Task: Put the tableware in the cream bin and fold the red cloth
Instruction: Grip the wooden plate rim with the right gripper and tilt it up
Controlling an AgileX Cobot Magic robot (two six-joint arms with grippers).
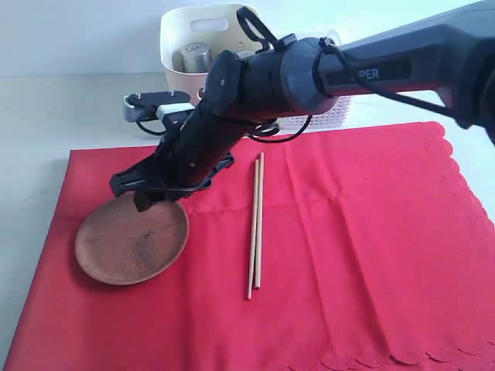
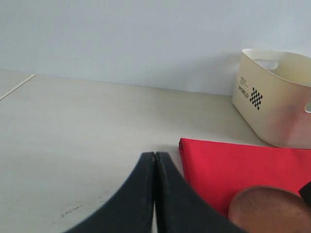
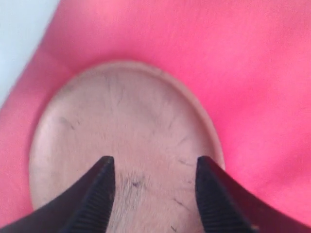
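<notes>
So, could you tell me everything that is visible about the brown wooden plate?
The brown wooden plate is round and shallow, with a low rim and dark scratches on its matte face. It lies flat and empty on the red cloth, near the cloth's left edge in the exterior view. The right gripper hangs open over its far rim; contact cannot be told.

The red cloth [image 1: 348,232] is showing plain bright red. The plate [image 1: 131,243] is looking warm brown with faint dark scratches. The chopsticks [image 1: 256,224] are reading pale tan. The cream bin [image 2: 277,114] is wearing a small black checkered mark [image 2: 256,98]; inside, what is probably the steel cup [image 1: 195,56] is gleaming grey.
</notes>
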